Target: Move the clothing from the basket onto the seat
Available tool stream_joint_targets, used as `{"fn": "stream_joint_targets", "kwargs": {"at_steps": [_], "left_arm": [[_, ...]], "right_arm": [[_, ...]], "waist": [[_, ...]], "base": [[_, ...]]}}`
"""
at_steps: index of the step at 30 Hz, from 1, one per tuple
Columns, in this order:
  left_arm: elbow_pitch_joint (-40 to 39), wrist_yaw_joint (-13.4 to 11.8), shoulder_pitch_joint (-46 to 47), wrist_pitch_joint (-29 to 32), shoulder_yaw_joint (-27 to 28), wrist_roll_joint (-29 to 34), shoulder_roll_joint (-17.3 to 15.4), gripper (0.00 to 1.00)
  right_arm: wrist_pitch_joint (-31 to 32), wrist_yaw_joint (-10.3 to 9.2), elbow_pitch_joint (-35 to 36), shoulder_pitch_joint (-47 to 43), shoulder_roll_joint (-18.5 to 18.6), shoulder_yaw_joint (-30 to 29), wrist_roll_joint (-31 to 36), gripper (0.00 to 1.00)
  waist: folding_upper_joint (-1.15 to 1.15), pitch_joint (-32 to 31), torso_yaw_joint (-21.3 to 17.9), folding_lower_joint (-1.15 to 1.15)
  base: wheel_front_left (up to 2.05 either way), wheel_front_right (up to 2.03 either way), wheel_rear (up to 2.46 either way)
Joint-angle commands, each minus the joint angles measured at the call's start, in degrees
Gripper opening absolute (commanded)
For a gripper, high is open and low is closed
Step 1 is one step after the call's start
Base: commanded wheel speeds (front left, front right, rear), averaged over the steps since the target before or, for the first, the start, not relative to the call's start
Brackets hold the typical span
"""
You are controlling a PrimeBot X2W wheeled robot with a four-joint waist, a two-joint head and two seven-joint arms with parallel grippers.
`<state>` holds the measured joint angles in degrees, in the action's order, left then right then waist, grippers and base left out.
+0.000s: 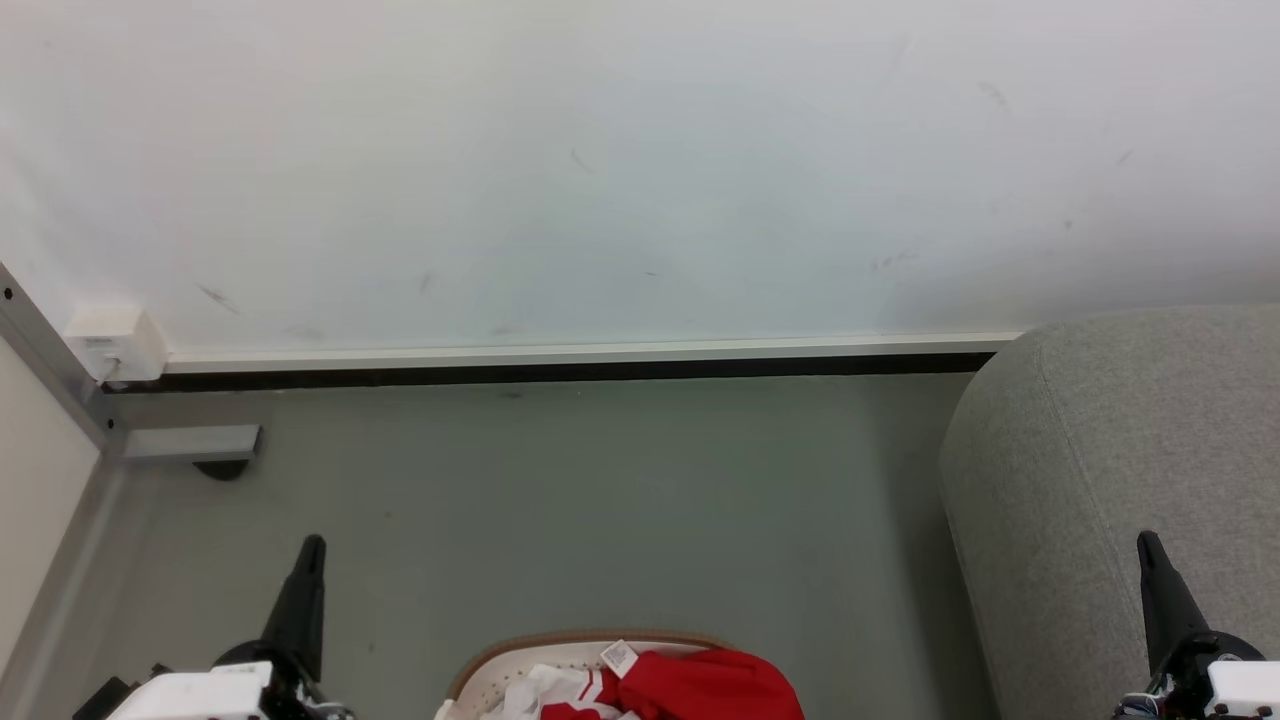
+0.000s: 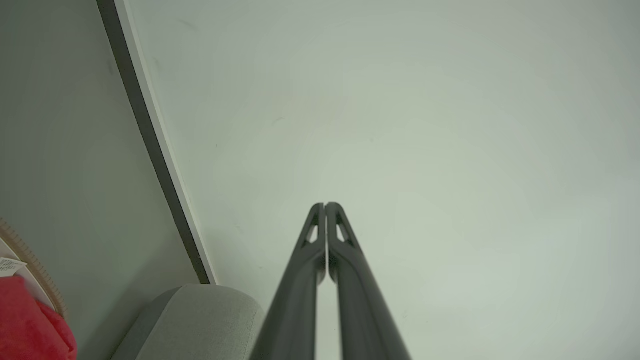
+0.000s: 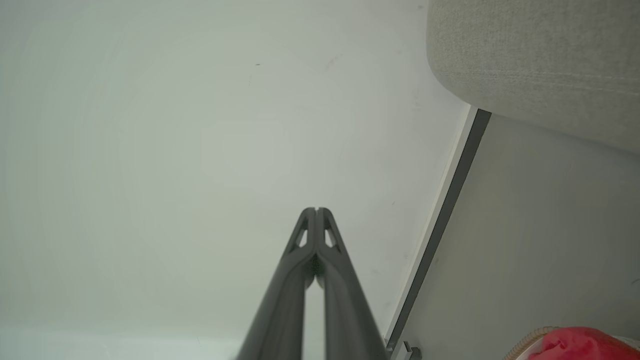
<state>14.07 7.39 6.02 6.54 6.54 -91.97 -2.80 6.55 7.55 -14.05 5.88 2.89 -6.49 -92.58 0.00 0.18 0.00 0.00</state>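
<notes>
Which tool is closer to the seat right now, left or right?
Right. The right tool shows against the seat in the head view; the left tool sits well away, on the far side of the basket from it.

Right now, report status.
Left gripper, right gripper shut, empty. Red white-striped fabric clothing in oval white plastic basket. Path to grey woven-fabric seat looks open.

Wall [image 1: 640,170]: white, matt, evenly lit, a few faint dark scuffs.
Skirting [image 1: 590,352]: white strip along the wall's foot, black band beneath.
Floor [image 1: 600,500]: plain grey, smooth.
Socket box [image 1: 115,343]: white, at the skirting's left end.
Metal frame [image 1: 50,370]: grey, far left, with a short grey bar [image 1: 190,442] low over the floor.
</notes>
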Motion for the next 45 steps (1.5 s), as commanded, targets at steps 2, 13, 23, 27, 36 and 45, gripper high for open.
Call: {"fn": "stream_joint_targets", "kwargs": {"at_steps": [2,13,23,27,36,45], "left_arm": [[-0.1,0.3,0.5,0.1,0.1,-0.8,-0.1,0.0],[-0.1,0.3,0.5,0.1,0.1,-0.8,-0.1,0.0],[0.3,0.0,-0.1,0.0,0.0,0.0,0.0,1.0],[0.5,-0.1,-0.9,-0.8,-0.4,0.1,0.2,1.0],[-1.2,-0.1,-1.1,-3.4,-0.9,1.3,0.2,1.0],[-3.2,-0.2,-1.0,-5.7,-1.0,9.4,0.1,1.0]], "right_arm": [[0.1,-0.13,0.1,0.7,0.0,-0.2,0.3,0.0],[0.1,-0.13,0.1,0.7,0.0,-0.2,0.3,0.0],[0.0,0.0,-0.3,-0.1,0.0,0.1,0.0,1.0],[-0.5,0.0,-0.5,-0.8,-0.2,0.8,-0.2,1.0],[-3.2,-0.01,1.3,-0.6,-0.1,3.8,-0.9,1.0],[-5.7,-0.02,3.0,0.0,0.2,6.0,3.6,1.0]], "waist": [[0.0,0.0,0.0,0.0],[0.0,0.0,0.0,0.0],[0.0,0.0,0.0,0.0],[0.0,0.0,0.0,0.0],[0.0,0.1,0.0,0.0],[0.0,0.4,-0.1,0.0]], "base": [[0.0,0.0,0.0],[0.0,0.0,0.0],[0.0,0.0,0.0],[0.0,0.0,0.0],[0.0,0.0,0.0],[0.0,0.0,0.0]]}}
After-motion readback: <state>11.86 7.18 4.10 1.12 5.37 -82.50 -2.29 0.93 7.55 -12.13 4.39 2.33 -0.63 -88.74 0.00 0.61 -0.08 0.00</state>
